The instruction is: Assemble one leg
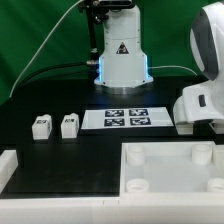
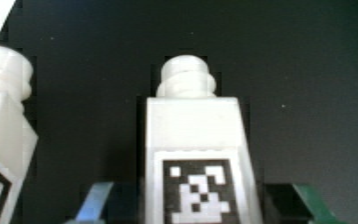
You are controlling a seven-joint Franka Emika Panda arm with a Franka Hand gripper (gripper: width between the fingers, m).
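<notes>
While the claw [image 2: 202, 198] hangs low over the black surface [image 2: 300, 70], we see in the wrist view its two dark fingers [image 2: 105, 202] standing one on each side of a leg [image 2: 201, 130]. A thin dark gap shows between each finger and the white plastic, so we read the claw as released, gripping nothing. This leg is a white block with a rounded peg at its far end and a black-and-white tag [image 2: 201, 188] on the face nearest the camera. A second leg [image 2: 2, 120] lies just beside it, apart from it and partly cut off by the frame. From the exterior view we find a small white block [image 1: 40, 125] and its twin [image 1: 69, 125] close together but not touching, on the exterior view's left of the marker board [image 1: 124, 119]. These are not the pair the wrist camera sees. A large white tray [image 1: 165, 170] with round sockets fills the foreground, and the white arm [image 1: 203, 95] stands at the exterior view's right, above the tray's far corner.
</notes>
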